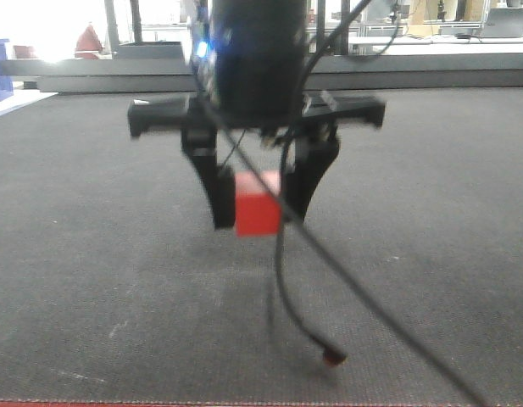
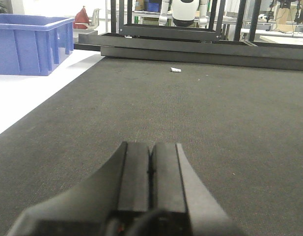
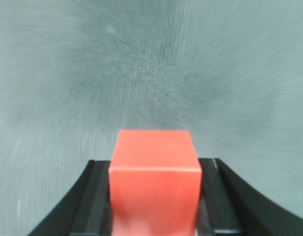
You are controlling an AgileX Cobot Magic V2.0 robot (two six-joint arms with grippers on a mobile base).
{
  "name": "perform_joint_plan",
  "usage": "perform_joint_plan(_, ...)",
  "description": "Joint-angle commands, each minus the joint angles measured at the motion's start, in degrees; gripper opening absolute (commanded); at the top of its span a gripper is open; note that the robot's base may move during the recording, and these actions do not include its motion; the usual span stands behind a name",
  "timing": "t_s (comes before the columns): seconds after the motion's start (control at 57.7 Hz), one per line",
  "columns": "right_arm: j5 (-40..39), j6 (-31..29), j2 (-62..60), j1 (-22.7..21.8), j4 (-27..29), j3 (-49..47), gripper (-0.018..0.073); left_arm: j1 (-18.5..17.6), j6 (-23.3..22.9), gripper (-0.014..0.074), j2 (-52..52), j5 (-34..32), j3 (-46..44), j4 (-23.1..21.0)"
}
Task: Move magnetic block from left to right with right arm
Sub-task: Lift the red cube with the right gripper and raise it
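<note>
Right gripper [image 1: 259,219], pointing down, clamps the magnetic block [image 1: 258,215] clear above the mat [image 1: 83,254]; left gripper [image 2: 151,148], jaws pressed together, is held well above the mat.

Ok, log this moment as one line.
right gripper: shut on magnetic block, held clear of mat | left gripper: shut, empty, well above mat

Dark grey mat [image 2: 215,108], blue bin [image 2: 28,44], black frame [image 2: 190,49]

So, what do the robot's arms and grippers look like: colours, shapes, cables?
Both are matte black. The right gripper has two tapering fingers under a wide crossbar, below a round dark wrist housing with a small blue light. Loose black cables hang from it; one ends in a red-tipped plug. The left gripper shows flat, rectangular finger pads.
</note>
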Motion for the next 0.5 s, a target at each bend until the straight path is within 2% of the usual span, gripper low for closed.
perform_joint_plan(0.0, -1.18, -4.96, -6.74, -0.82, -1.31, 1.04, 0.0247, 0.10, -0.43, -0.0126, -0.66, -4.78, 0.46, -0.15)
perform_joint_plan(0.225, -7.22, -13.25, -16.87, -4.94, -1.20, 13.39, 0.0247, 0.10, -0.43, -0.0126, -0.66, -4.78, 0.46, -0.15)
perform_joint_plan(0.347, -13.05, -16.91, -23.79, -8.97, 0.33, 22.12, 0.0247, 0.10, -0.43, -0.0126, -0.66, -4.78, 0.46, -0.15)
perform_joint_plan(0.485, -20.22, -24.53, -32.51, -14.99, 3.70, 31.96, 0.0247, 0.10, -0.43, -0.0126, -0.66, -4.78, 0.46, -0.15)
